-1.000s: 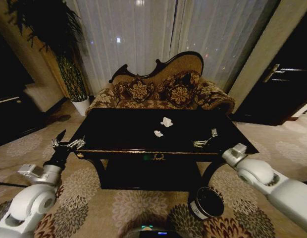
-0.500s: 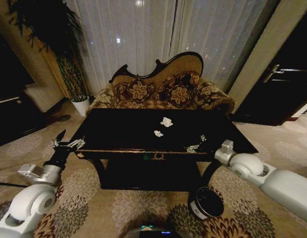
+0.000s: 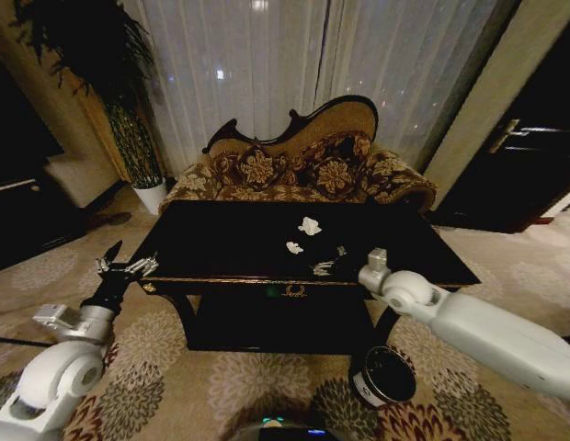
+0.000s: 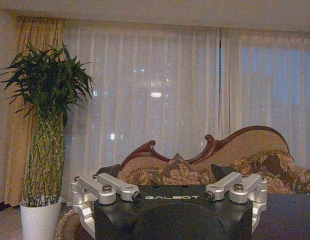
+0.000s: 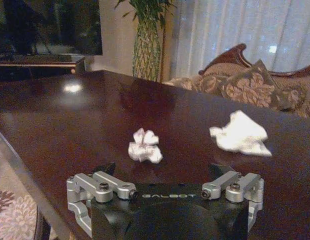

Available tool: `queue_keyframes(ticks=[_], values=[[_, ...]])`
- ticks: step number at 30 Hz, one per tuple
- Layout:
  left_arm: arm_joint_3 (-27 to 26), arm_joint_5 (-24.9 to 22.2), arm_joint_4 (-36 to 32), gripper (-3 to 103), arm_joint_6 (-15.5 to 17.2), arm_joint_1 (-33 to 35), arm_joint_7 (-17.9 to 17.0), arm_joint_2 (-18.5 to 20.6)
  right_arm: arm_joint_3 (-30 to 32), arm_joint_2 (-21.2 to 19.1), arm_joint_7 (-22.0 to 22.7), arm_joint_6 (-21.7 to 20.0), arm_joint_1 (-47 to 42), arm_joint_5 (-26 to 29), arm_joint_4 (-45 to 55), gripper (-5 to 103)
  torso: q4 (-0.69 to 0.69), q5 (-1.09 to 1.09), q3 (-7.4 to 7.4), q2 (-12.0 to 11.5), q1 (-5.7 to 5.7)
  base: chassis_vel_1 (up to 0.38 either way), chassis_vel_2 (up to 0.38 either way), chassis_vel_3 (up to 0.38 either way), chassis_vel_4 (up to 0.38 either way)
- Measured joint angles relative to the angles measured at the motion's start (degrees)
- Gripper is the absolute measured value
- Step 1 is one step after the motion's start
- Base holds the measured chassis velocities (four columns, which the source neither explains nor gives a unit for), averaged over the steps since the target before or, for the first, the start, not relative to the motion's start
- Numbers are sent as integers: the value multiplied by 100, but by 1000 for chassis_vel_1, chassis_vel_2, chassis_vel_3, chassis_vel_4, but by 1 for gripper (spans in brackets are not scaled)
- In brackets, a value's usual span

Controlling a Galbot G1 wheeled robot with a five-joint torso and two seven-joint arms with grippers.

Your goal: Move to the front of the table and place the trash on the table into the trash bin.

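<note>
We are standing before the bench [image 3: 221, 234], nothing binned; our right pincer [image 3: 327, 261], spread wide and empty, is hovering by two paper wads [image 3: 294, 247]; left pincer [image 3: 124, 267] is idling open; bin [image 3: 384, 375] waiting on the floor.

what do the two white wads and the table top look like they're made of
Nearer wad and farther wad: probably crumpled paper or tissue, matte white with sharp creases. Table: likely dark wood with glossy lacquer, since it mirrors a light spot; gold-coloured trim edges the front. The right end effector hovers open nearby.
</note>
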Motion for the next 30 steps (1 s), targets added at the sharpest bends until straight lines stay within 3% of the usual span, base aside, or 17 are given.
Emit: queue_keyframes(ticks=[6,18,22,25,30], values=[[0,0,0,100,0,0,0,0,-812,377,58,-4,893,82,-270,100,2,-1,0,0,0,0,0,0,0],[0,0,0,100,0,0,0,0,-992,911,66,96,969,-26,-884,103,1,0,0,0,0,0,0,0,0],[0,0,0,100,0,0,0,0,-969,987,75,133,918,-63,-934,94,1,0,-1,0,0,0,0,0,0],[0,0,0,100,0,0,0,0,-966,998,81,150,879,-92,-896,78,1,0,-1,0,0,0,0,0,0],[0,0,0,100,0,0,0,0,-950,965,82,159,848,-115,-849,62,2,1,-1,0,0,0,0,0,0]])
